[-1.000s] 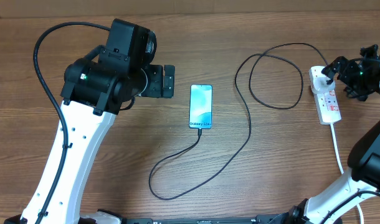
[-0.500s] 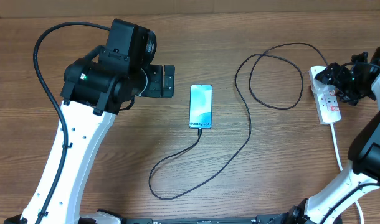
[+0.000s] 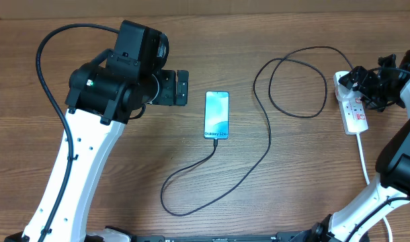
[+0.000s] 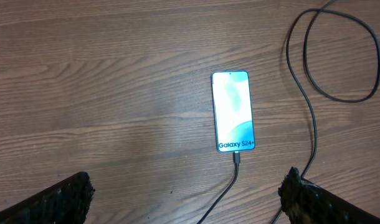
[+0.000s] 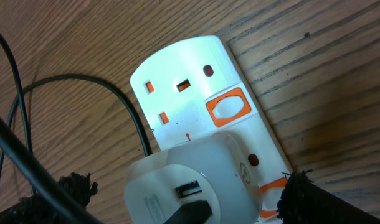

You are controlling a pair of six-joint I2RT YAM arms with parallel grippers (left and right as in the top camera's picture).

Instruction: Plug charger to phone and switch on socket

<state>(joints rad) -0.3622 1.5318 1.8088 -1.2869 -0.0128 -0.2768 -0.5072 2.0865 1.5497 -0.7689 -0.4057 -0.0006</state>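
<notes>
The right end effector [image 5: 189, 193] has shifted over the white, orange-switched socket [image 5: 177, 62], open and empty. The charger [image 4: 237, 160] sits plugged into the lit phone [image 4: 233, 112]; the left end effector [image 4: 187, 196] gapes, empty.

We find the phone [image 3: 217, 115] flat at the centre of the tabletop, screen lit (light blue). The black charger [image 3: 269, 138] joins its near end, loops, and reaches the white socket [image 3: 353, 107] by the right edge.

Through my left wrist camera I read "Galaxy S24+" at the lower end of the slim smartphone's lit light-blue screen [image 4: 233, 112]. The print on the white plug adapter [image 5: 196, 165] is too small to read.
</notes>
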